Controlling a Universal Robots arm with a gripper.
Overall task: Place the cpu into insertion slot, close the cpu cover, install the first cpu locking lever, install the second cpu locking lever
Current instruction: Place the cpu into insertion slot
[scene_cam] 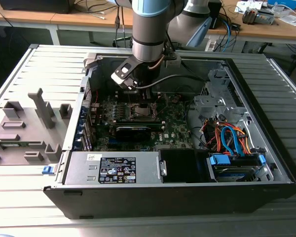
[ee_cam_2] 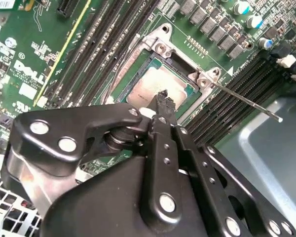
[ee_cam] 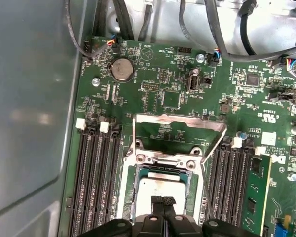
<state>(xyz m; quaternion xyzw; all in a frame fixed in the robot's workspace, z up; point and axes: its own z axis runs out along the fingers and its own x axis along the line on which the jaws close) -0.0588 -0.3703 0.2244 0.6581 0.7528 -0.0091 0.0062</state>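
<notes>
The cpu point(ee_cam: 160, 186) lies flat in the insertion slot point(ee_cam: 140, 174) on the green board, its silvery top showing point(ee_cam_2: 150, 89). My gripper point(ee_cam: 163, 200) is shut with nothing between its fingers, and the tips point(ee_cam_2: 162, 97) sit right over the chip's middle. The cpu cover point(ee_cam: 177, 121) stands swung open behind the socket, with the board visible through its cut-out centre. One thin locking lever point(ee_cam_2: 246, 101) juts out free from the socket's corner, and a second rod point(ee_cam: 133, 136) rises beside the cover. In the exterior view the gripper point(scene_cam: 139, 98) hangs over the socket inside the open computer case.
Long black memory slots point(ee_cam: 96, 182) flank the socket on both sides. The case wall point(ee_cam: 34, 98) stands close on one side. A power supply point(scene_cam: 116, 168) and a drive with blue and orange cables point(scene_cam: 232, 143) fill the case front. Grey fixtures point(scene_cam: 24, 123) stand at the exterior view's left.
</notes>
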